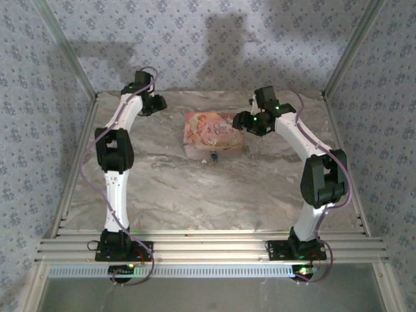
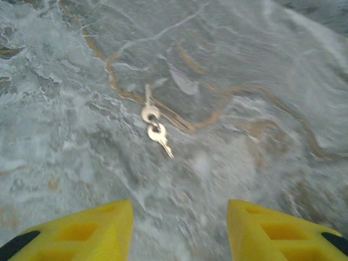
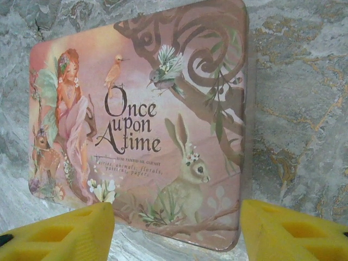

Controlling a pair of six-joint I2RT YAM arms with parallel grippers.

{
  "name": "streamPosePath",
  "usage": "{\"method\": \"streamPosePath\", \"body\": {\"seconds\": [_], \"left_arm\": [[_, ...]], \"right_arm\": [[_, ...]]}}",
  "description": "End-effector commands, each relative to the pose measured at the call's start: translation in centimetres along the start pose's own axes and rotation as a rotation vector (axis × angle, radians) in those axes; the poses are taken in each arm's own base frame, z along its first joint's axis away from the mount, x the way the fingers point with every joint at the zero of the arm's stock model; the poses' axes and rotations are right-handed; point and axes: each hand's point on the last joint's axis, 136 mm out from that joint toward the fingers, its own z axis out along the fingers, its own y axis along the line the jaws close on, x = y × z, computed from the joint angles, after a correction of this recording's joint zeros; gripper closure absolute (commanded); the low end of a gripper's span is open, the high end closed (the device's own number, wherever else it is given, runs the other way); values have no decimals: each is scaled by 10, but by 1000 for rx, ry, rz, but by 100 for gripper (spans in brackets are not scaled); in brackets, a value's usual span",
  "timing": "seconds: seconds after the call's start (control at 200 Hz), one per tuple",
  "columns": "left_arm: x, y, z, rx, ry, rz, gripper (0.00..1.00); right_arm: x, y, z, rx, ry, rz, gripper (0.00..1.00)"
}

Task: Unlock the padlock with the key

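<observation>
Two small silvery keys point(image 2: 154, 124) joined by a ring lie on the marble table, ahead of my left gripper point(image 2: 179, 215). Its yellow fingers point(image 2: 103, 231) stand apart with nothing between them. From above, the left gripper point(image 1: 153, 102) hovers at the far left of the table. A tiny bluish padlock point(image 1: 213, 156) lies just in front of the pink box. My right gripper point(image 1: 244, 121) is open over the box's right edge, its fingers point(image 3: 70, 234) bracketing a corner of the lid. The padlock is in view from above.
The flat pink illustrated box point(image 3: 147, 119), lettered "Once upon a time", lies closed at the table's far middle point(image 1: 213, 132). Patterned walls and metal posts point(image 1: 68, 52) enclose the marble table point(image 1: 195, 195). An aluminium rail point(image 1: 208, 247) runs along the near edge.
</observation>
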Motion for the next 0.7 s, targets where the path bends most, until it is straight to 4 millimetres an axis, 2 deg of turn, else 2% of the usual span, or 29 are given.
{"method": "streamPosePath", "body": {"seconds": [0.0,0.255,0.695], "left_arm": [[-1,5,8,-24,46,-10,52],[-19,21,36,-37,3,-48,60],[-4,29,69,-76,22,-39,63]], "right_arm": [[3,3,-8,14,-14,-12,36],[2,9,-9,25,-38,-19,36],[0,16,-15,33,-72,-24,36]]}}
